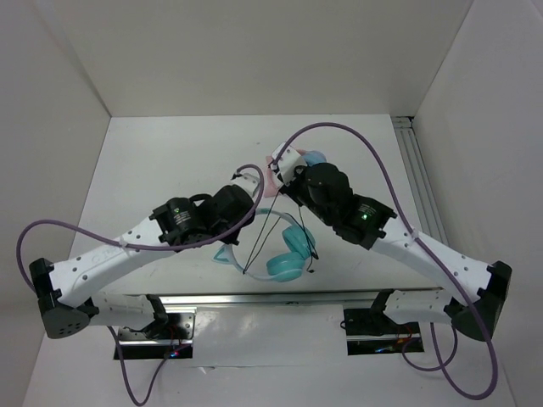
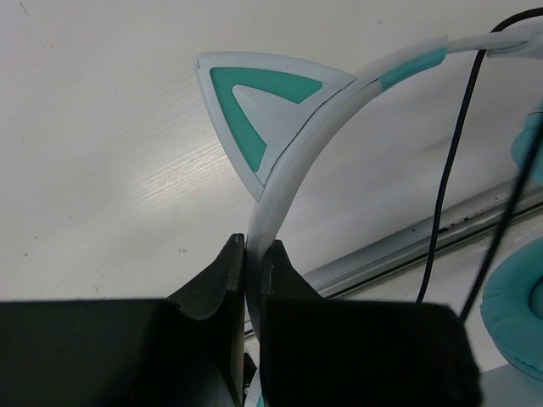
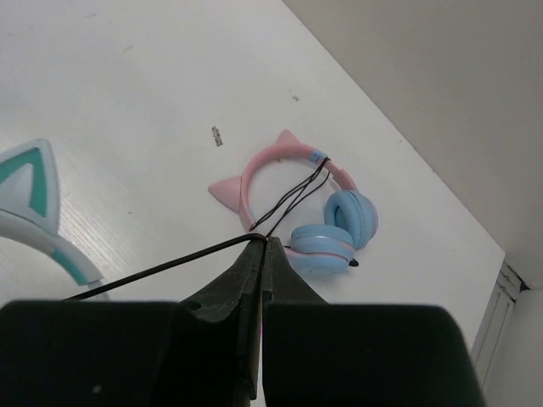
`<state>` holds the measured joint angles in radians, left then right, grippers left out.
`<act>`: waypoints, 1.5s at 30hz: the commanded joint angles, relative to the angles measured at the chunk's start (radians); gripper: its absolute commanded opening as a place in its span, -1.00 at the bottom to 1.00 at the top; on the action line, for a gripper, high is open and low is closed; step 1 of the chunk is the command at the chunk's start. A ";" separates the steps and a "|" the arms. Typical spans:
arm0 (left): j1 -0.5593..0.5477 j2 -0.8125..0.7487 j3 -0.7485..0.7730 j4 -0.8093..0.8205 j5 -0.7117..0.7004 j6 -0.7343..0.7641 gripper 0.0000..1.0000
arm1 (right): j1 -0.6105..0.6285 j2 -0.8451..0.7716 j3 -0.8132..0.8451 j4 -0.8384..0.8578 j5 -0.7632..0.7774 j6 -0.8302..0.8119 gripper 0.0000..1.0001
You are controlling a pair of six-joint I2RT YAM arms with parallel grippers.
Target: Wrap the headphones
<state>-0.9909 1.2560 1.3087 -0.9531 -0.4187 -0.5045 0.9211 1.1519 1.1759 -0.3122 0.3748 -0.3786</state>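
Observation:
The headphones (image 1: 288, 254) have teal ear cups and a pale headband (image 2: 293, 161) with a teal-faced cat ear (image 2: 259, 110). They sit between the arms near the front rail. My left gripper (image 1: 229, 244) (image 2: 254, 254) is shut on the headband just below the cat ear. The thin black cable (image 1: 259, 242) (image 2: 448, 170) runs taut from the headphones up to my right gripper (image 1: 285, 185) (image 3: 265, 242), which is shut on the cable (image 3: 161, 270). A teal ear cup (image 2: 517, 318) shows at the right of the left wrist view. The same cat ear (image 3: 34, 182) shows in the right wrist view.
A pink-banded pair (image 3: 297, 191) with light blue ear cups (image 3: 335, 229) lies on the white table just beyond my right gripper, partly hidden in the top view (image 1: 316, 158). A metal rail (image 1: 280, 298) runs along the near edge. White walls enclose the table.

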 commanded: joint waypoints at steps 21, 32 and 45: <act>-0.028 -0.122 0.269 -0.257 -0.066 0.018 -1.00 | -0.274 0.198 0.004 0.160 -0.747 0.136 -1.00; -0.028 -0.046 0.454 -0.359 -0.229 -0.049 -1.00 | -0.323 0.307 -0.041 0.354 -1.053 0.250 -0.77; -0.028 -0.024 0.512 -0.348 -0.291 -0.124 -1.00 | -0.314 0.370 -0.180 0.671 -1.300 0.434 -0.31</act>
<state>-1.0126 1.2442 1.7679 -1.3693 -0.6636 -0.5644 0.6041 1.5181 1.0306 0.1810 -0.8539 -0.0147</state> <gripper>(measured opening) 0.152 0.336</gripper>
